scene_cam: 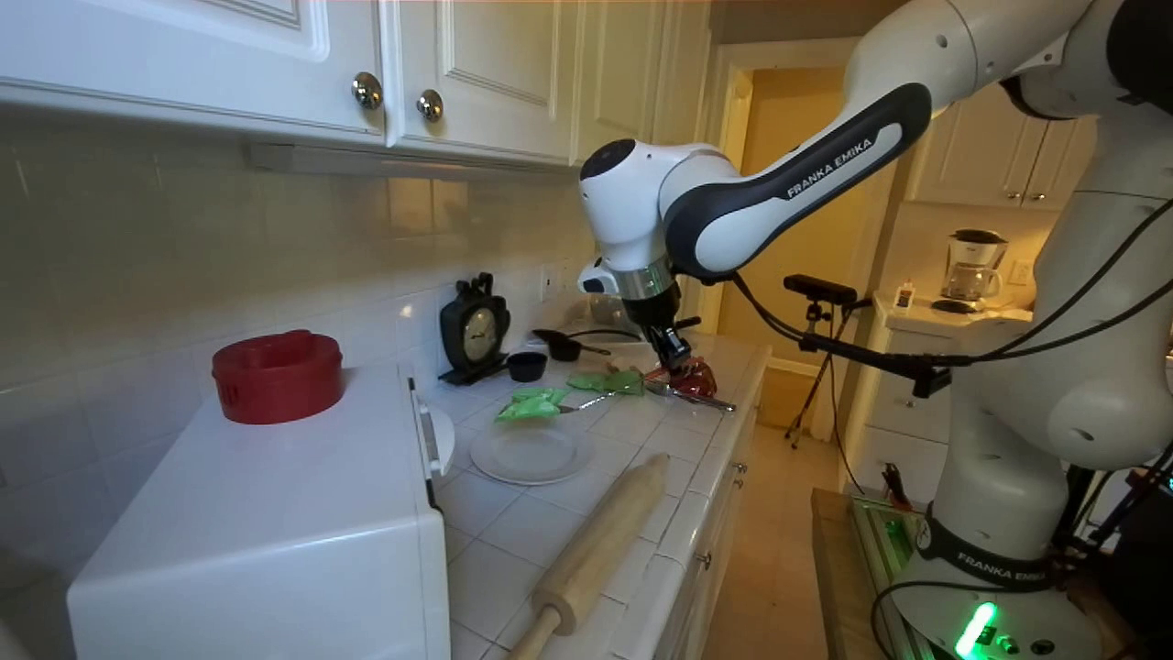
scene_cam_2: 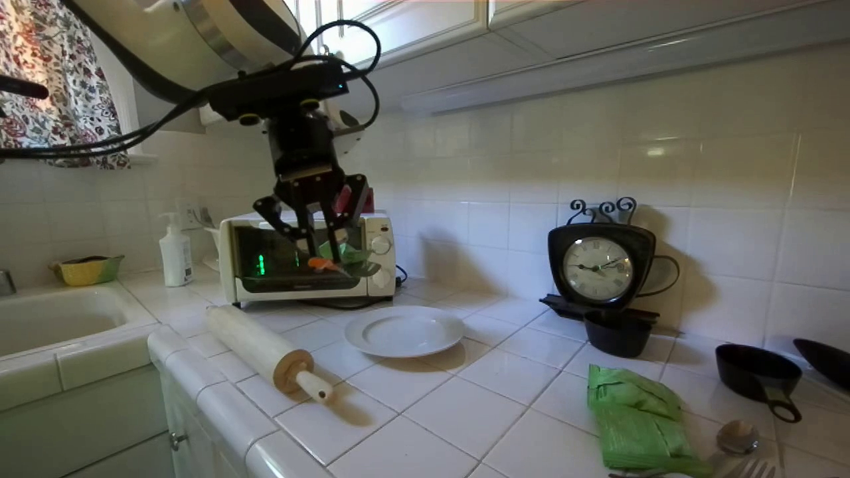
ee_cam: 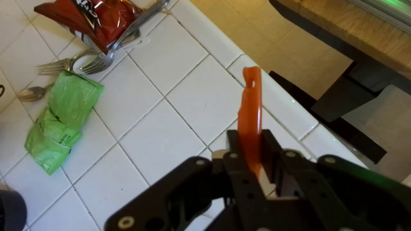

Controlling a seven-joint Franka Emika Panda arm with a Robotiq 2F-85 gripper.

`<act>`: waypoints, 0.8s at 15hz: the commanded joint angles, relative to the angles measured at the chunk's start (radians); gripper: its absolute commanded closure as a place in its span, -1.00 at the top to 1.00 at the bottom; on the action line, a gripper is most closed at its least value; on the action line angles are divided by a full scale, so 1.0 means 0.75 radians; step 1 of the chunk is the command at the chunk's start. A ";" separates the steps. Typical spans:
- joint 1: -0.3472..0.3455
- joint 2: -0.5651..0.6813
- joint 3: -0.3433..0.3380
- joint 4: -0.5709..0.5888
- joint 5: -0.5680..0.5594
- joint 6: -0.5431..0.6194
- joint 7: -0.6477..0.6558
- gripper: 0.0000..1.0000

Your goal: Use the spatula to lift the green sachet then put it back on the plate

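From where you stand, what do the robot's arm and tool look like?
The arm is white and rounded, with a black panel marked FRANKA EMIKA and a silvery band. The black tool has two jointed fingers. Black cables trail from the arm.

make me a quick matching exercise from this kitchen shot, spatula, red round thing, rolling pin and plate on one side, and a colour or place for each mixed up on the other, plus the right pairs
Things
1. spatula
2. red round thing
3. rolling pin
4. plate

Colour or place
A. white, flat on the tiled counter
B. on top of the toaster oven
C. held up in the end effector
D. pale wood, lying on the tiled counter

Right pairs
1-C
2-B
3-D
4-A
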 commanded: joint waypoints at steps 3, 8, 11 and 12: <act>-0.054 0.017 -0.050 0.051 0.043 0.010 0.006 -0.90; -0.092 0.088 -0.079 0.055 0.027 0.059 0.071 -0.90; -0.109 0.151 -0.082 0.062 0.011 0.117 0.147 -0.90; -0.113 0.173 -0.080 0.067 0.011 0.127 0.168 -0.90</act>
